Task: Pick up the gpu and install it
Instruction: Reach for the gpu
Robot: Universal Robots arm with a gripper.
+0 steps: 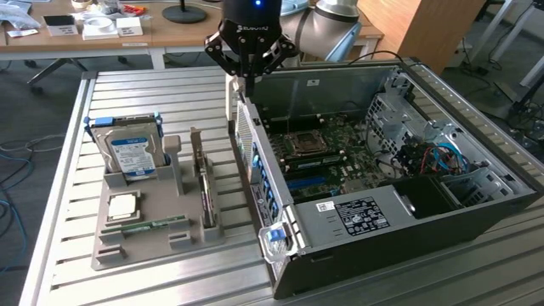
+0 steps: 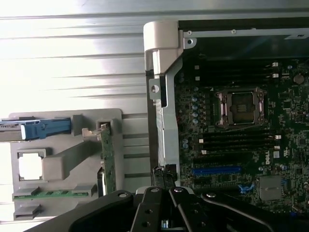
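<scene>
Now gripper (image 1: 247,78) clenched w/ nothing in it, over PC case (image 1: 476,220) rear edge; gpu (image 1: 205,191) upright in gray holder (image 1: 144,250).

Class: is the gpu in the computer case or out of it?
Out: the gpu stands on edge in the grey holder beside the open case.

end effector (image 1: 248,81) pinched closed with nothing in it, hanging over the rear wall of the open pc case (image 1: 408,248). gpu (image 1: 205,191) on edge in grey holder (image 1: 149,250) on worktop (image 1: 153,95), near hard drive (image 1: 129,153).
</scene>
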